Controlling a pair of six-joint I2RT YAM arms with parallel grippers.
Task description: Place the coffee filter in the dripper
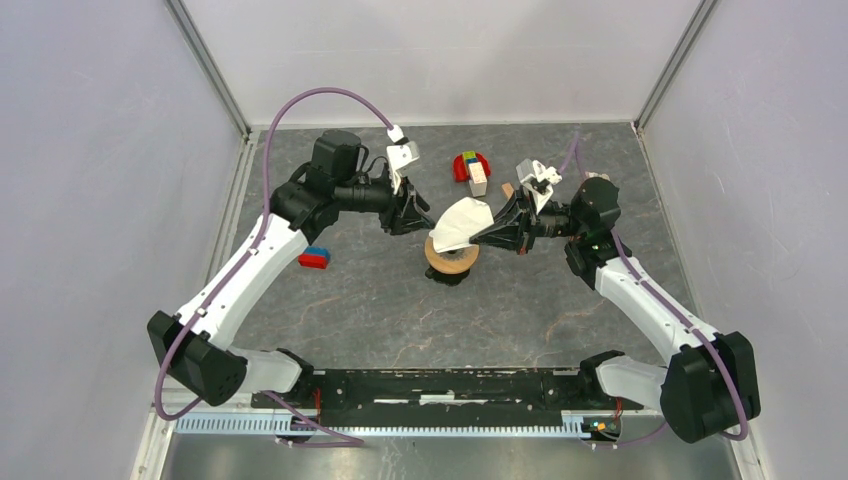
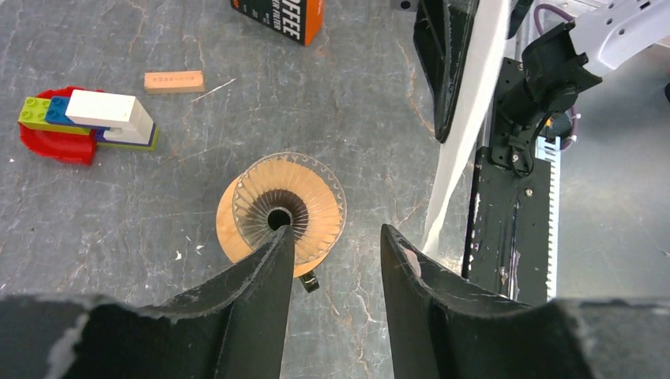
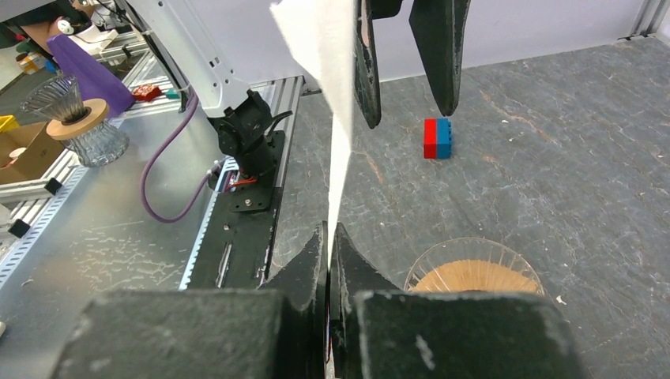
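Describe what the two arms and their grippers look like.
Both the left arm and right arm have white shells between chunky black joints, each trailed by a purple cable. The left gripper and right gripper have black, tapered, wedge-like fingers.

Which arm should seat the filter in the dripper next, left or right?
Right. The right gripper is shut on the coffee filter, held over the dripper in the top view. The left gripper is open and empty.
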